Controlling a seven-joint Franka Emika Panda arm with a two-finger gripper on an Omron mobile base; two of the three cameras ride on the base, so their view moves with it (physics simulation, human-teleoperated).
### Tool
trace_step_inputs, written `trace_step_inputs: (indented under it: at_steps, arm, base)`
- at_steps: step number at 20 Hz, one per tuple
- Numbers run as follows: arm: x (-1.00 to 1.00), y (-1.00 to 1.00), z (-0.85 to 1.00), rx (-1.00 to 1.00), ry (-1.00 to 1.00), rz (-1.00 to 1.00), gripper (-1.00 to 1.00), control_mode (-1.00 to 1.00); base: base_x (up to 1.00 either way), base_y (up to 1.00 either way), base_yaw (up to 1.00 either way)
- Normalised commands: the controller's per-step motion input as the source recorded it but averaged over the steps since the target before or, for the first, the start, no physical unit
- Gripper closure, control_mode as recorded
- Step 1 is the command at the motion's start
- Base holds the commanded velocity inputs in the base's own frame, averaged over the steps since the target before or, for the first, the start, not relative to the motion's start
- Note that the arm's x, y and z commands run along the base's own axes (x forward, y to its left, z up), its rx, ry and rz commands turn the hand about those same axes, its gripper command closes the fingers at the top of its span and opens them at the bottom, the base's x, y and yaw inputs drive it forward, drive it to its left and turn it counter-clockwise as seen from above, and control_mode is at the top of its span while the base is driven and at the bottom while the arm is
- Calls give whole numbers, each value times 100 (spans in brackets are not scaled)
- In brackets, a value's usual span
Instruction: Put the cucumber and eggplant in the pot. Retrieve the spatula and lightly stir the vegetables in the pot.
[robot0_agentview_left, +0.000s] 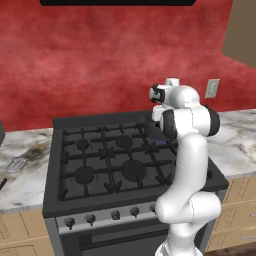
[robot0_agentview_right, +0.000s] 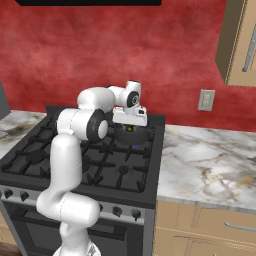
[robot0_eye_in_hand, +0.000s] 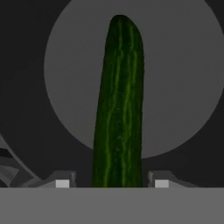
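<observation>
**One cucumber over one pot, fingers parted**

In the hand view, the single cucumber (robot0_eye_in_hand: 118, 105) runs lengthwise up the middle of the picture, dark green with paler stripes. Its rounded far end lies over the round grey floor of the pot (robot0_eye_in_hand: 183, 87). The two fingers (robot0_eye_in_hand: 62, 183) stand one on each side of its near end. A narrow dark gap shows between each tip and the green skin, so they are spread wider than the cucumber and do not pinch it. Whether the cucumber already rests on the pot floor cannot be told.

From the right base view, the hand hangs low over the one pot (robot0_agentview_right: 134, 137), which sits on the back right part of the stove (robot0_agentview_right: 125, 175). A small patch of green shows just under the hand, at the pot's mouth.

The left base view shows one spatula (robot0_agentview_left: 17, 164). It lies flat on the marble desk (robot0_agentview_left: 25, 187) left of the stove, well apart from the pot, with its pale blade toward the wall. In that view, four burners can be counted on the stove top beside the arm. Knobs line the stove's front edge. One outlet (robot0_agentview_left: 212, 88) sits on the red wall above the right-hand desk.
</observation>
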Motion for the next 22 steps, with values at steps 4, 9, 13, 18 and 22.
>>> trace_step_inputs:
  at_steps: [4, 9, 13, 18, 22]
  arm:
    - [0, 0, 0, 0, 0, 0, -100, -100]
    - [0, 0, 3, 0, 0, 0, -100, -100]
    - [-12, 0, 29, 0, -7, 0, -100, -100]
    - [-55, 0, 25, 0, -9, 0, -100, -100]
    - [-89, 0, 14, 0, -6, 4, -100, -100]
  base:
    - [0, 0, 0]
    - [0, 0, 0]
    - [0, 0, 0]
    - [0, 0, 0]
    - [0, 0, 0]
